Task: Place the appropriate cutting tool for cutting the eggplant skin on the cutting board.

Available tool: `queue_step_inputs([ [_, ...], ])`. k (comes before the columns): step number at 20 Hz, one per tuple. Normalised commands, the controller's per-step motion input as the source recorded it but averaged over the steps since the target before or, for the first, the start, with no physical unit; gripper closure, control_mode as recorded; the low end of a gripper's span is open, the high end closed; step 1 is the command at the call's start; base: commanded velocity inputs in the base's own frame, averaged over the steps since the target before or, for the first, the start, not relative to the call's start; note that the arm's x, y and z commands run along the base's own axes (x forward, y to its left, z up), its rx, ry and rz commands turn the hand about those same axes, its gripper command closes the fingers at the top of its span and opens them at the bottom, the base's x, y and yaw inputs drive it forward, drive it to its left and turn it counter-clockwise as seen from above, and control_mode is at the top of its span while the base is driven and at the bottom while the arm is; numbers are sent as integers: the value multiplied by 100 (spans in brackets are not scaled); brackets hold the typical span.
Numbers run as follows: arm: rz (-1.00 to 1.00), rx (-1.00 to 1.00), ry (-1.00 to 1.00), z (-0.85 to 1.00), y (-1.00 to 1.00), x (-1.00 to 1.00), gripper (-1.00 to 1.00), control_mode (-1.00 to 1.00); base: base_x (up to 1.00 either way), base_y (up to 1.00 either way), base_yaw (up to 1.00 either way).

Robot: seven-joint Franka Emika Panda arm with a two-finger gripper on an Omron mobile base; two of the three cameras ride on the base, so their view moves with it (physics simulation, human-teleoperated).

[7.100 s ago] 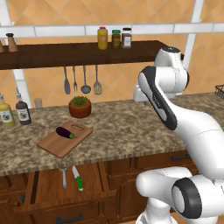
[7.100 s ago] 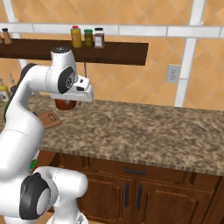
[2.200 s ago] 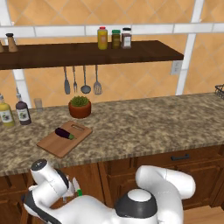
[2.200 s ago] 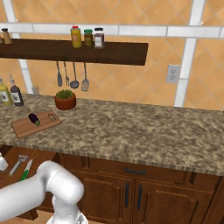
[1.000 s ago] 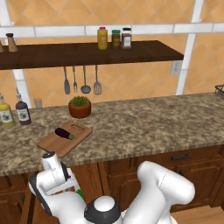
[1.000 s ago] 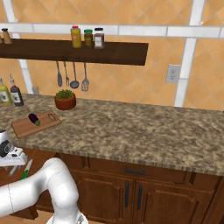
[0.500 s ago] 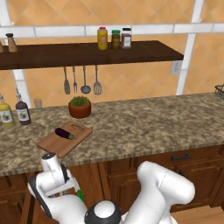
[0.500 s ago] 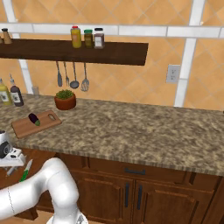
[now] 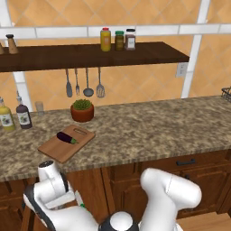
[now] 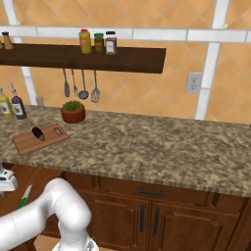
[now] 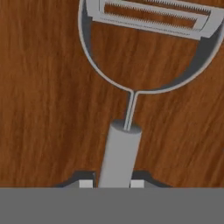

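Arm a little lower and further left than half a second ago, low in front of the worktop (image 9: 149, 131); pincer (image 11: 111, 183) clamped on the peeler (image 11: 131, 87) handle over brown wood, well below the cutting board (image 9: 65, 143) bearing the eggplant (image 9: 66, 137)

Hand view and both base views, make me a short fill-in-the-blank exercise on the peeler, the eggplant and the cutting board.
1. The eggplant lies on the ____.
2. In the hand view, the handle of the peeler runs between the two fingertips of the ____.
3. The peeler lies on a dark brown ____ surface.
4. The cutting board sits on the speckled stone ____.

Missing words: cutting board; end effector; wooden; counter
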Motion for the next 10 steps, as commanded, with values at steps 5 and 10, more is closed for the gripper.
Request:
queue_step_inputs([
  [5, 0, 8, 0, 100, -18, -82, 100, -100, 0, 0, 0],
  [10, 0, 2, -2, 100, -51, -16, 100, -100, 0, 0, 0],
])
